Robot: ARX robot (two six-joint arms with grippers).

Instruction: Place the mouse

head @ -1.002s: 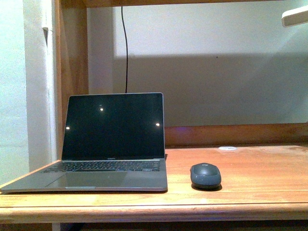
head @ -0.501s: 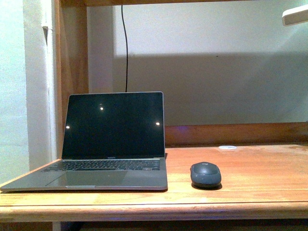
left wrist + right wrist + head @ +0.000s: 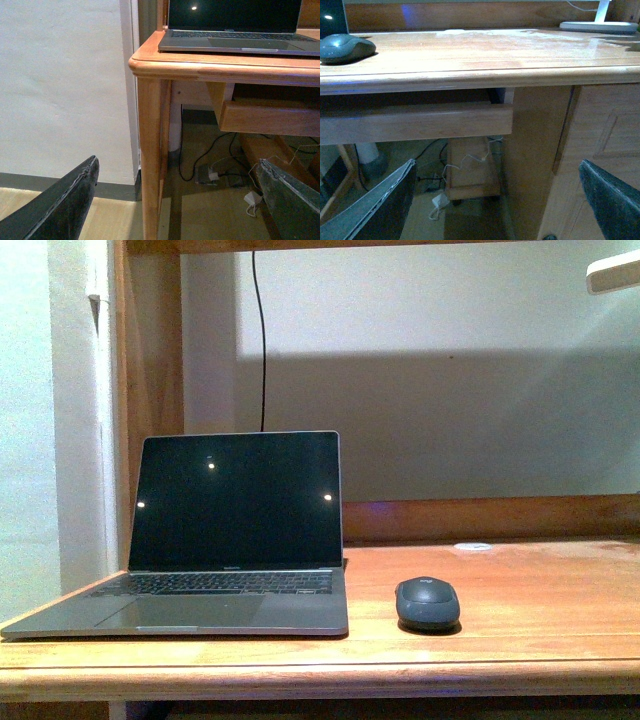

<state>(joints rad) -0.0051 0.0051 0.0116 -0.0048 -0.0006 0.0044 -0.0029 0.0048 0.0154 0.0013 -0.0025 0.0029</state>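
The dark grey domed mouse (image 3: 428, 603) lies on the wooden desk (image 3: 540, 610), just right of the open laptop (image 3: 232, 530). It also shows in the right wrist view (image 3: 346, 48) on the desk top. Neither arm shows in the front view. My left gripper (image 3: 177, 200) is open and empty, below desk height, in front of the desk's left leg (image 3: 150, 165). My right gripper (image 3: 497, 200) is open and empty, below the desk edge, facing the drawer front (image 3: 415, 122) and cabinet side.
A small flat white disc (image 3: 473, 546) lies at the back of the desk. A lamp base (image 3: 597, 26) stands at the far right. A black cable (image 3: 262, 340) hangs behind the laptop. Cables and adapters (image 3: 215, 175) lie on the floor under the desk.
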